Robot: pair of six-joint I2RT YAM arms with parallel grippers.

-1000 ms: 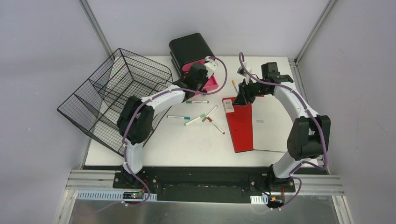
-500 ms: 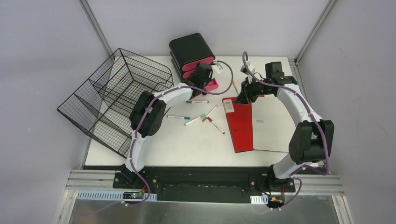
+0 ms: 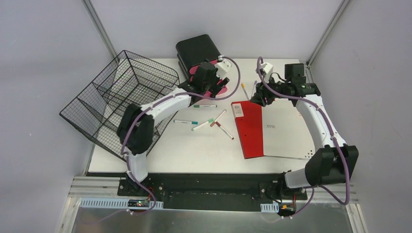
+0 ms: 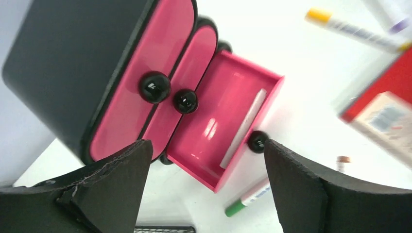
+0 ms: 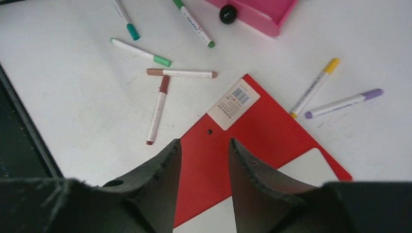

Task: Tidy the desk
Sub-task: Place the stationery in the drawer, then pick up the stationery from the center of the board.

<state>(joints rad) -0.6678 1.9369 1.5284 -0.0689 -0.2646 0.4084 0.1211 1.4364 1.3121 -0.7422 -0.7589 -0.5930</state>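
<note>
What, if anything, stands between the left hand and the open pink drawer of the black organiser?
Nothing visible does: the left hand hangs open, facing the open pink rectangular drawer, with only clear air between them.

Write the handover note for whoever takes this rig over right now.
Left gripper: jaws open, empty, above the pink drawer.
Right gripper: jaws apart, empty, above the red notebook.
Done: bottom drawer pulled out, one white marker inside.
Left to do: loose markers lie on the desk; the drawer needs closing; the wire basket overhangs the desk's left edge.
</note>
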